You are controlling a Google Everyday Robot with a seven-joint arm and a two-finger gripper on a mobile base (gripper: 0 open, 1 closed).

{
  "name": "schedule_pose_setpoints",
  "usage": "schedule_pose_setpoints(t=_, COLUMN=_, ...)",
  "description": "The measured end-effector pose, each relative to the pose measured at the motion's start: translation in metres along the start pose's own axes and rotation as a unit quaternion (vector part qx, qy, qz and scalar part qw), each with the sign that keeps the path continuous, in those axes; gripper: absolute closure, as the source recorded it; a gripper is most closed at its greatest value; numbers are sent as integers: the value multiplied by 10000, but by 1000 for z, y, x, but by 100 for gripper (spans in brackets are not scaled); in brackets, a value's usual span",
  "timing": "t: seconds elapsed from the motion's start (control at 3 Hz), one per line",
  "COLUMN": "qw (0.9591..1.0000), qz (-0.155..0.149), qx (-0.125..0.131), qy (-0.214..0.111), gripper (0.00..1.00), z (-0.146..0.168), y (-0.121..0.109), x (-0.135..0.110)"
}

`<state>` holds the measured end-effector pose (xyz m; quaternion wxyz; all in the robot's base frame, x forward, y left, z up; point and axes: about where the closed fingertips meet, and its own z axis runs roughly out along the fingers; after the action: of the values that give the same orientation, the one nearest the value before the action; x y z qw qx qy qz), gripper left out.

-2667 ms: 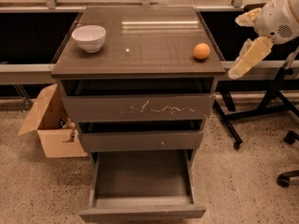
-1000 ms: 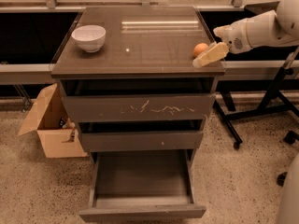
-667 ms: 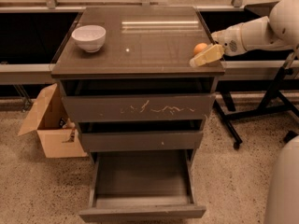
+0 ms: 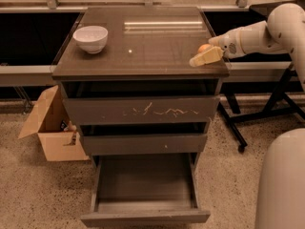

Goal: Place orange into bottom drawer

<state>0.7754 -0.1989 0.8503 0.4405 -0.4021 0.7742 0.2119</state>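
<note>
Cabinet unit of dark grey-brown material (image 4: 143, 94) stands at scene centre on a speckled stone floor (image 4: 38, 194). It has a flat glossy top (image 4: 143, 46) and three drawers.

1. Task object. The small round orange fruit (image 4: 204, 47) rests on the cabinet top at the right edge, toward the near corner. Only its upper part is visible; the rest is hidden behind the gripper.
2. End effector. The pale yellow two-finger gripper (image 4: 206, 57) sits low over the right near corner of the top, directly in front of the orange and at least just beside it. Contact cannot be confirmed. Whether the gripper is open, closed or gripping the orange cannot be told from this view.
3. Arm. The white robot arm (image 4: 257, 35) enters from the right edge and extends leftward to the gripper.
4. Drawers. The deep bottom drawer with plain front (image 4: 143, 182) is pulled out toward the near side, exposing a flat grey interior. The shallower middle drawer (image 4: 143, 143) and the top drawer with pale scratches on its front (image 4: 143, 111) each stand slightly out from the frame.
5. Other items. A white ceramic bowl (image 4: 90, 38) stands upright on the far left of the top, well apart from the orange. An open brown cardboard box (image 4: 52, 128) sits on the floor left of the cabinet. A white rounded robot body (image 4: 281, 185) fills the near right corner.
</note>
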Motion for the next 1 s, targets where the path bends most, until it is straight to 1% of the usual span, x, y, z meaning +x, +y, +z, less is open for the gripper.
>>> schedule_pose_setpoints(t=0.33, qw=10000, qz=50, qx=-17, qy=-72, gripper=49, z=8, y=-7, x=3)
schedule_pose_setpoints(t=0.67, qw=9999, qz=27, qx=-46, qy=-153, gripper=72, z=9, y=-7, x=2)
schedule_pose_setpoints(t=1.0, qw=9984, qz=-246, qx=-195, qy=-473, gripper=95, z=-6, y=14, x=-16)
